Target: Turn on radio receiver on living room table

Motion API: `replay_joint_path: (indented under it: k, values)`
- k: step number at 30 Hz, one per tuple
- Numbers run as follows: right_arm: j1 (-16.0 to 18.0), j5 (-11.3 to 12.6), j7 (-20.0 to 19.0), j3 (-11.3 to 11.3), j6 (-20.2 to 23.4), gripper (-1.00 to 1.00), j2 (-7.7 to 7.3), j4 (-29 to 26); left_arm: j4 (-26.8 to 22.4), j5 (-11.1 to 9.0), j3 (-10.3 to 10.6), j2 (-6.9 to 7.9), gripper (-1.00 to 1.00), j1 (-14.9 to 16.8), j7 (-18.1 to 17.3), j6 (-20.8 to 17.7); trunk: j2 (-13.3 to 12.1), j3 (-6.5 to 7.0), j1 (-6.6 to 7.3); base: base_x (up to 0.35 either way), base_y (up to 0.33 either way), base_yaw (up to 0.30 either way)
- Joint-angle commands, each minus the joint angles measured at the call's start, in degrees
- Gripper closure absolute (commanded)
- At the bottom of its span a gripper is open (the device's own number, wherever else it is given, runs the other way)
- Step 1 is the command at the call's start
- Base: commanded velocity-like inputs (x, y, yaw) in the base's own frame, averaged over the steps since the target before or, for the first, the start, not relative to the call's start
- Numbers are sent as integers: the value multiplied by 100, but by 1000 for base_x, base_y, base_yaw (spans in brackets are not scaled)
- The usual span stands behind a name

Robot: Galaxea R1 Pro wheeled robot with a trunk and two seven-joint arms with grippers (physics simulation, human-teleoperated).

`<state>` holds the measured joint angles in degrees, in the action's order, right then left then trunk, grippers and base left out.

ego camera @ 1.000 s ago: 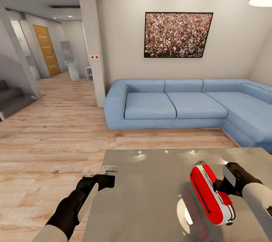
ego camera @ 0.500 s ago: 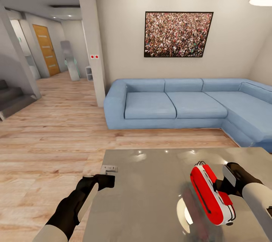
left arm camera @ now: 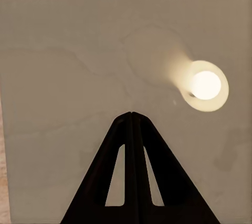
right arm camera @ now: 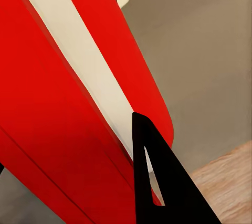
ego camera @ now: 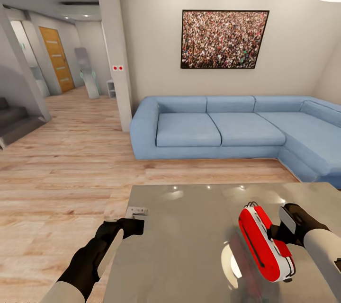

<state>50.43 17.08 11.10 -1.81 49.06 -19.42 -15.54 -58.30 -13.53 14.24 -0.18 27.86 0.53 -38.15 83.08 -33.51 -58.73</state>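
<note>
The radio receiver (ego camera: 264,243) is held tilted above the table (ego camera: 184,246) near its right edge, clamped in the right gripper (ego camera: 279,236), while the left gripper (ego camera: 135,225), fingers pressed together and empty, hovers over the table's left edge.

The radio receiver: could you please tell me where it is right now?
In the head view, the radio receiver is held tilted above the right part of the grey coffee table, in the right gripper, with the blue sofa beyond the table.
</note>
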Motion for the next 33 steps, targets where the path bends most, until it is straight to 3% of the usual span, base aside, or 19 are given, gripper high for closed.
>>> replay_joint_path:
  k: [1, 33]
  values:
    - [2, -12, 6, 6, -1, 100, 0, -2, 1, 0, 0, 0, 100, 0, 0, 0, 0, -8, 0, 0, 0, 0]
    - [2, -12, 6, 6, -1, 100, 8, -2, 11, 0, 0, 0, 100, 0, 0, 0, 0, -261, 0, 0, 0, 0]
